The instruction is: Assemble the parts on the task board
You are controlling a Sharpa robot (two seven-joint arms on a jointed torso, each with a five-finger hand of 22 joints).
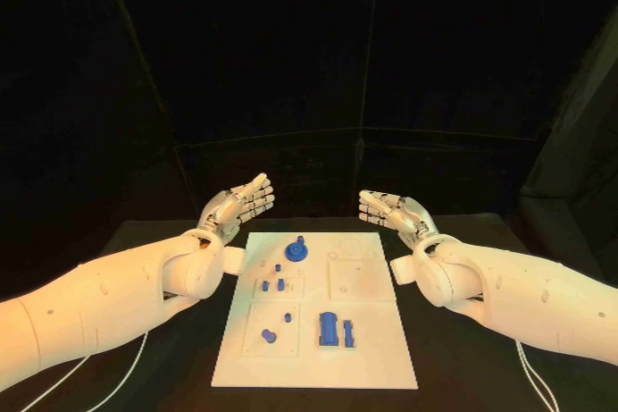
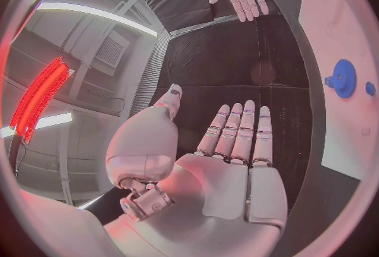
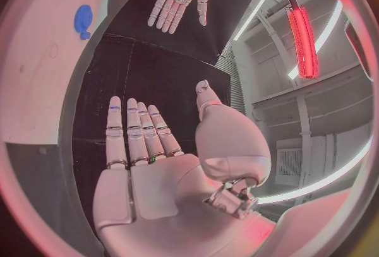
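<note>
You have the white task board [image 1: 373, 358] lying in the middle of the black table [image 1: 477, 358], between and just nearer the robot than the left hand [image 1: 241, 204] and right hand [image 1: 396, 212], which hover at its far corners with palms facing each other, fingers spread and nothing in them. On it you see blue parts: a round disc part [image 1: 296, 249] near the far edge, small pegs [image 1: 271, 284] mid-board, and a taller block [image 1: 331, 329] near the front, all apart from both hands.
</note>
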